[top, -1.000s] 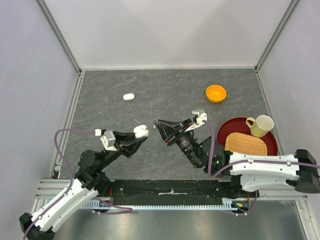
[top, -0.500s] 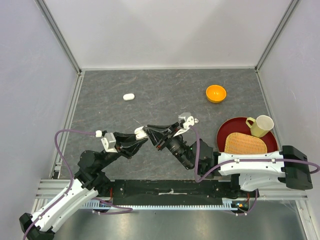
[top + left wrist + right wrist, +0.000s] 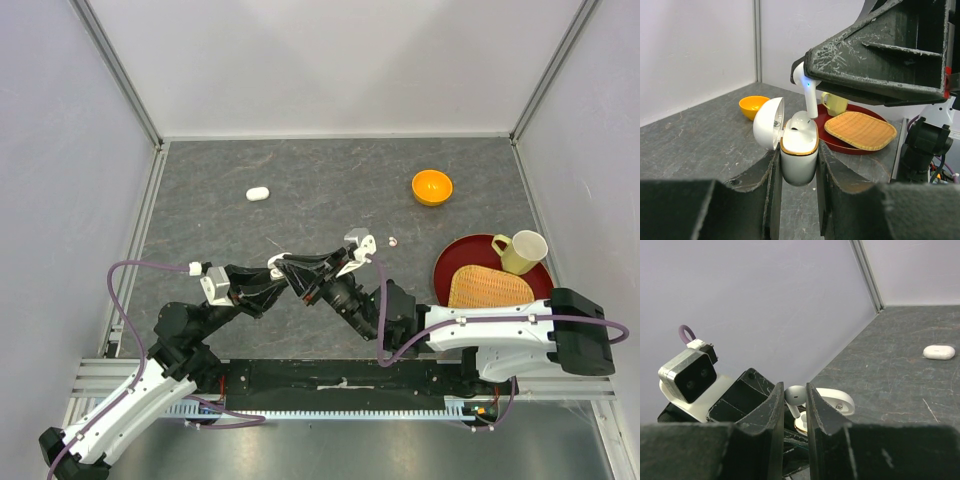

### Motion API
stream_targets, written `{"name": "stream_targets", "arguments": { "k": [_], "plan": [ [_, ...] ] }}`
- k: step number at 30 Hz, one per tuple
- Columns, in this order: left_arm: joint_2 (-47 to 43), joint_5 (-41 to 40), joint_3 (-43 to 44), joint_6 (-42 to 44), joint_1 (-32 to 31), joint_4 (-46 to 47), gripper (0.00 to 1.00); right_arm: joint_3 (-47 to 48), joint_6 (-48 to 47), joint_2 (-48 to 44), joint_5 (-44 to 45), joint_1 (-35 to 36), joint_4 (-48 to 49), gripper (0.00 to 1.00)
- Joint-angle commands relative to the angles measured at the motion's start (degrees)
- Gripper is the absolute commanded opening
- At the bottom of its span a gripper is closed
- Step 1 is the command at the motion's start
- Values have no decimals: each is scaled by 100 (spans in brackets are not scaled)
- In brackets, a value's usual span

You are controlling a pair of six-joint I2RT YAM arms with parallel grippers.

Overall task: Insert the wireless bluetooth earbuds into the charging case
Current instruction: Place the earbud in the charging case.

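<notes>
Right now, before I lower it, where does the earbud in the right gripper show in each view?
Top external: cannot pick it out; it is hidden where the right gripper meets the left gripper.
Left wrist: earbud upper centre, stem down, over the open charging case.
Right wrist: earbud bottom centre, pinched between the fingers.
Shared landmark: the case's white lid.

Right wrist view. We see the jaws of the right gripper point(image 3: 794, 390) closed on a white earbud point(image 3: 796, 396). Its stem points down toward the gold-rimmed mouth of the open charging case point(image 3: 836, 400), whose lid is tipped to the right. At left we note the other arm's wrist camera point(image 3: 687, 377). A second, closed case point(image 3: 939, 351) lies well apart on the grey bench point(image 3: 890, 385).
</notes>
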Motion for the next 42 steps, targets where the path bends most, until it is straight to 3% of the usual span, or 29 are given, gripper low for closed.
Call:
{"name": "stream_targets", "arguments": {
  "k": [1,28,42],
  "plan": [
    [-29,32,99,143,6,227,2,260,-32,110,-120,59,294,0],
    [-152,-3,152,64,15,227,2,163,-375,444,328,121,488,0],
    [-222,-214,161,37,6,210,2,225,-761,400,635,358,-84,0]
  ]
}}
